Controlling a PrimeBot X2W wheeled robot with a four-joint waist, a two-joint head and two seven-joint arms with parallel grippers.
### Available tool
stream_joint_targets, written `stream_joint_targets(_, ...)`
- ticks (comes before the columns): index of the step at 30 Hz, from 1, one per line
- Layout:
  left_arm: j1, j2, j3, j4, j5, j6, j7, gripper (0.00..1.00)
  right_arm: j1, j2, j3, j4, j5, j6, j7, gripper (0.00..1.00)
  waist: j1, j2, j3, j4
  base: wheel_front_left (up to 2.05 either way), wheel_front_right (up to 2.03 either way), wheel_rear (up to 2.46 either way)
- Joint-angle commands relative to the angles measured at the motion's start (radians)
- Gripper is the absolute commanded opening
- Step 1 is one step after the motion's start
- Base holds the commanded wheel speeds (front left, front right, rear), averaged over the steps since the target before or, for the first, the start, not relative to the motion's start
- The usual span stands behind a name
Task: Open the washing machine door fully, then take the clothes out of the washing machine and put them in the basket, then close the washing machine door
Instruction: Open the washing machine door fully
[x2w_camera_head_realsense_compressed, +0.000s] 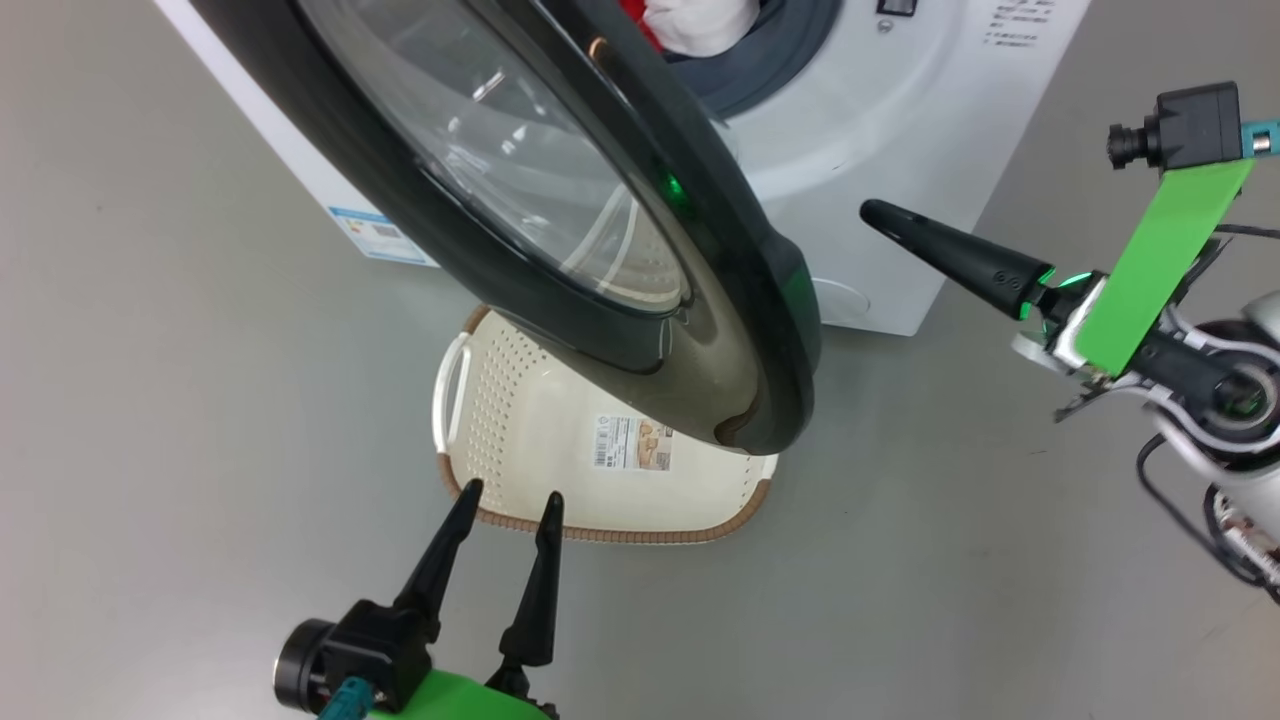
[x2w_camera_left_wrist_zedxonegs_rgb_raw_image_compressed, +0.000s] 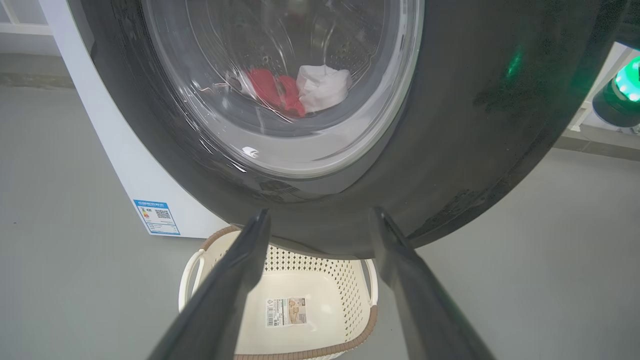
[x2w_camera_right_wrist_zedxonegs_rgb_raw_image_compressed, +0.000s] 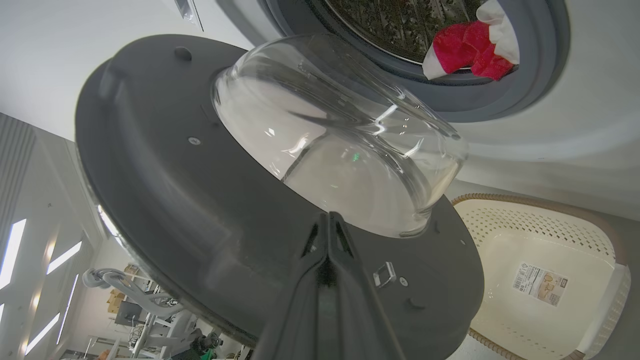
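The washing machine door (x2w_camera_head_realsense_compressed: 560, 220) stands partly swung out from the white washing machine (x2w_camera_head_realsense_compressed: 880, 110), its black rim over the basket (x2w_camera_head_realsense_compressed: 520, 420). Red and white clothes (x2w_camera_right_wrist_zedxonegs_rgb_raw_image_compressed: 467, 47) lie at the drum's mouth, also seen through the glass (x2w_camera_left_wrist_zedxonegs_rgb_raw_image_compressed: 300, 90). The cream basket (x2w_camera_left_wrist_zedxonegs_rgb_raw_image_compressed: 295, 310) sits on the floor below the door, with only a paper label inside. My left gripper (x2w_camera_head_realsense_compressed: 510, 500) is open, fingertips over the basket's near rim, just short of the door (x2w_camera_left_wrist_zedxonegs_rgb_raw_image_compressed: 450, 125). My right gripper (x2w_camera_head_realsense_compressed: 872, 212) is shut, pointing at the door's inner face (x2w_camera_right_wrist_zedxonegs_rgb_raw_image_compressed: 200, 200), a little apart from it.
Grey floor (x2w_camera_head_realsense_compressed: 200, 400) spreads to the left and in front of the machine. A blue label (x2w_camera_head_realsense_compressed: 375, 235) is stuck low on the machine's side. In the right wrist view, a room with furniture (x2w_camera_right_wrist_zedxonegs_rgb_raw_image_compressed: 140, 310) shows beyond the door.
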Motion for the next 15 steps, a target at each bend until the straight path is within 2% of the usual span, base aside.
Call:
stream_joint_targets(1,-0.023,0.011,0.023,-0.028,-0.01,0.01,-0.012,1.0,-0.011,0.004,-0.031,0.008,0.034,0.007,0.071,0.0,0.0,0.0,0.012,0.012,0.0,0.0,0.0)
stream_joint_targets(7,-0.027,0.011,0.008,-0.027,-0.018,0.015,-0.012,1.0,-0.017,0.047,-0.094,0.066,0.077,0.007,0.245,0.0,0.0,0.0,0.019,0.03,0.0,0.0,0.0)
stream_joint_targets(15,-0.024,0.011,-0.001,-0.029,-0.027,0.021,-0.012,1.0,0.009,0.09,-0.139,0.089,0.055,0.007,0.364,0.0,0.0,0.0,0.015,0.047,0.0,0.0,0.0)
